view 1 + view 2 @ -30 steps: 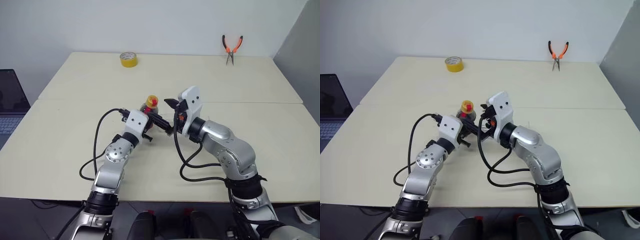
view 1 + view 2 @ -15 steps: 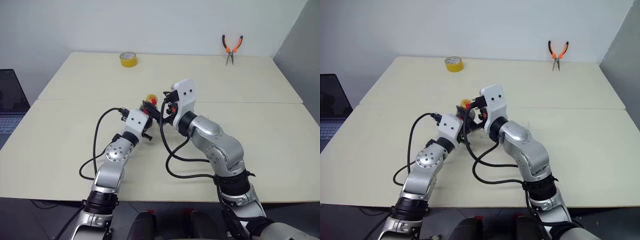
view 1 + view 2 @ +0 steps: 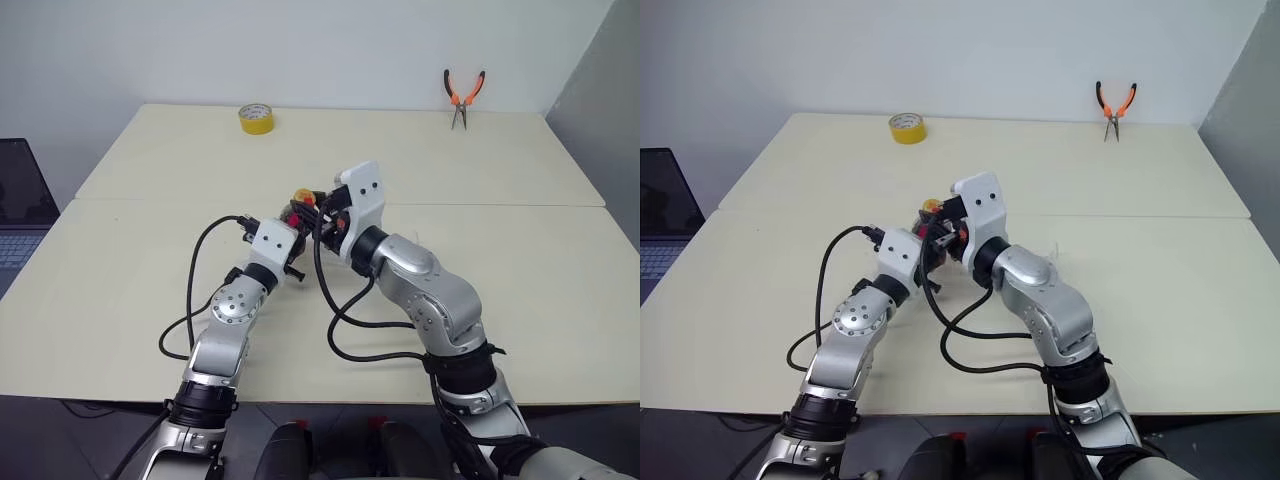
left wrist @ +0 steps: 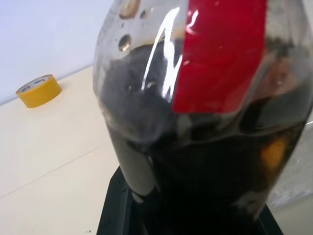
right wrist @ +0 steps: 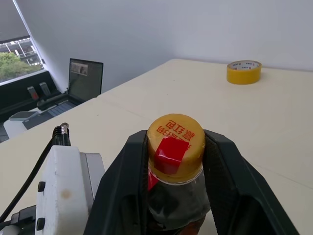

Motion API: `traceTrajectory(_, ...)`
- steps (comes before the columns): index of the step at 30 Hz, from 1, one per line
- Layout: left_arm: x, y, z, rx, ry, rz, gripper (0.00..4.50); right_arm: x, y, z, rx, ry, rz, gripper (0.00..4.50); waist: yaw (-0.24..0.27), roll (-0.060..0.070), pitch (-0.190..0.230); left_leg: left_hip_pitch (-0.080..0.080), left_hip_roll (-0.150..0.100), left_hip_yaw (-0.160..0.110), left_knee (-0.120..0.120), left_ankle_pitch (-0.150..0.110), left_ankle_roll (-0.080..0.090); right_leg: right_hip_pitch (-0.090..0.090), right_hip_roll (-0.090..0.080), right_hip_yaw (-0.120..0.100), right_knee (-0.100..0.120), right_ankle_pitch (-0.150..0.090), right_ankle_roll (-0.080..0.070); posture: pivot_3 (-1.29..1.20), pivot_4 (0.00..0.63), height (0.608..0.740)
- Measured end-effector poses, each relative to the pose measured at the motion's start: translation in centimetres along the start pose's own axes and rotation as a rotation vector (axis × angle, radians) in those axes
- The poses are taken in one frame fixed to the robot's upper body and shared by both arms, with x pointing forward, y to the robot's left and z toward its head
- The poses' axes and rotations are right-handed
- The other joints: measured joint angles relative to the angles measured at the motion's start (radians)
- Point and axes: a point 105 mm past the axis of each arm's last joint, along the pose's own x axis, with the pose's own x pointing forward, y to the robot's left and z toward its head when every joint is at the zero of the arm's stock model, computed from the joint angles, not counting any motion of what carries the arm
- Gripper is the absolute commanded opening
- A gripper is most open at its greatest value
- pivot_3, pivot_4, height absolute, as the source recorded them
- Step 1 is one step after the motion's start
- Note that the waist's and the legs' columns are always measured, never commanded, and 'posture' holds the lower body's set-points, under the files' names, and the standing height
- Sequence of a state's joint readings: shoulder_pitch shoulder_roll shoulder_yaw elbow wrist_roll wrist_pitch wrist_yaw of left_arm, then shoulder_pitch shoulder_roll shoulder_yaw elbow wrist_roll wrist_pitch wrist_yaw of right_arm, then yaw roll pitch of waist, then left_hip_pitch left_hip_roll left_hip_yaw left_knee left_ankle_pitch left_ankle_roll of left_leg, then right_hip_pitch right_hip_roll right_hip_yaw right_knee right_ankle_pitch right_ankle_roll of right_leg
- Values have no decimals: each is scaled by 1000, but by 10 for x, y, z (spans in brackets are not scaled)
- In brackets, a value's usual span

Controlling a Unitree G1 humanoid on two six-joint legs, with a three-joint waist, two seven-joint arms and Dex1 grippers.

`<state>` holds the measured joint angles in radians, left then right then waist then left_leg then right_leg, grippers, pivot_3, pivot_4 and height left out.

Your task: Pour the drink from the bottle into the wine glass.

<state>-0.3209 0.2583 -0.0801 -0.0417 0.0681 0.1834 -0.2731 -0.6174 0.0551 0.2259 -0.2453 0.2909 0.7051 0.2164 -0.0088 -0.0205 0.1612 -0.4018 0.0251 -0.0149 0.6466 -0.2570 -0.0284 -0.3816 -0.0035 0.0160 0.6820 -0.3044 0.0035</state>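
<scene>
The bottle (image 4: 205,122) is a clear one with a red label, and the dark drink (image 4: 195,191) fills its lower part. My left gripper (image 3: 297,222) is shut on the bottle's body and holds it upright over the middle of the table (image 3: 520,250). Black fingers (image 4: 115,205) press its sides. My right gripper (image 5: 176,152) reaches in from the right, above the left hand. It is shut on the yellow-orange cap (image 5: 175,131), with one finger (image 5: 128,176) on each side touching it. The wine glass is barely in view.
A yellow tape roll (image 3: 256,118) lies at the far left of the table. Orange-handled pliers (image 3: 464,95) lean against the wall at the far right. A laptop (image 3: 20,200) stands off the table's left edge. Cables loop from both wrists onto the tabletop.
My right gripper has swung left from beside the bottle to its top and closed its open fingers on the cap. The left arm and bottle have stayed still.
</scene>
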Motion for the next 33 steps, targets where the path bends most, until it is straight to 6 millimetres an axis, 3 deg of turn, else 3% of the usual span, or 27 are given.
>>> traceTrajectory(19, -4, 3, -8, 6, 32, 9, 739, 10, -25, -9, -101, 13, 381, 1252, -5, 0, 0, 0, 0, 1, 0, 0, 0, 0, 0, 0, 0, 0, 0, 0, 150, 740)
traceTrajectory(28, -5, 2, -10, 1, 36, 7, 738, 4, -38, -14, -95, 6, 264, 4423, -1, 0, 0, 0, 0, 0, 0, 0, 0, 0, 0, 0, 0, 0, 0, 0, 150, 740)
traceTrajectory(33, -5, 1, -7, -8, 26, 10, 738, -15, -41, -10, -48, -47, 172, 4500, 3, 0, 0, -1, 0, 0, 0, 0, 0, -1, 0, 0, 0, 0, 0, 0, 150, 740)
